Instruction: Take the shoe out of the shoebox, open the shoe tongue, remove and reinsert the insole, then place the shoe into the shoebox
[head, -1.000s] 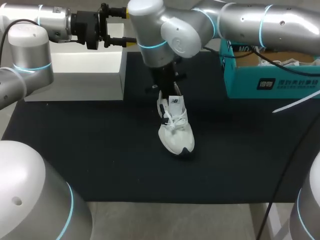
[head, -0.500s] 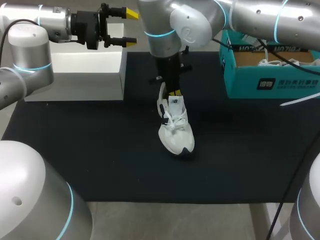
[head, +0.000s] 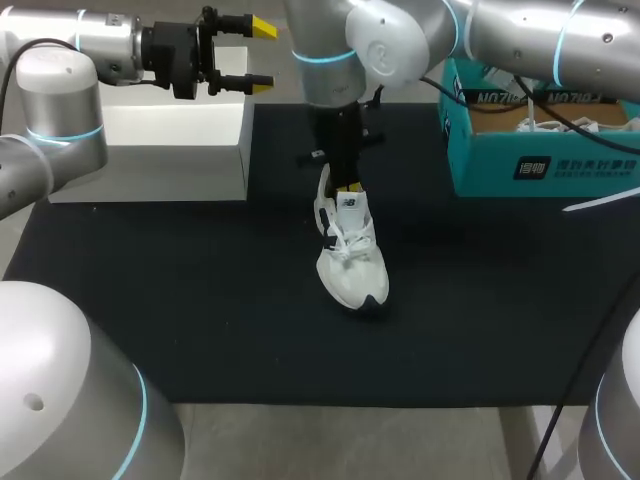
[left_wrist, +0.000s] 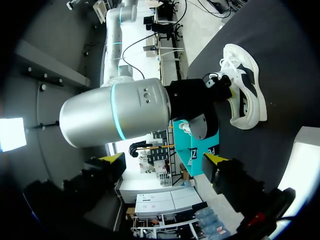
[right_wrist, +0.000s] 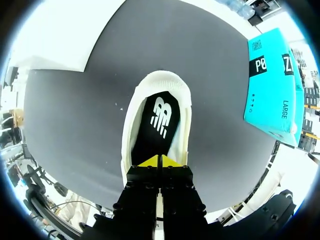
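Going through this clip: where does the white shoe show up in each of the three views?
Head view: the white shoe sits in the middle of the mat, right gripper at its opening.
Left wrist view: it lies on the mat beyond the right gripper.
Right wrist view: it is straight ahead of the fingers, opening seen from above.
Shared landmark: the teal shoebox, in all three views.

Points the right gripper (head: 348, 186) (right_wrist: 160, 161) straight down over the heel opening of the shoe (head: 349, 255), yellow tips pressed together. Holds the left gripper (head: 262, 52) (left_wrist: 165, 159) level, well apart from the shoe, fingers spread wide.
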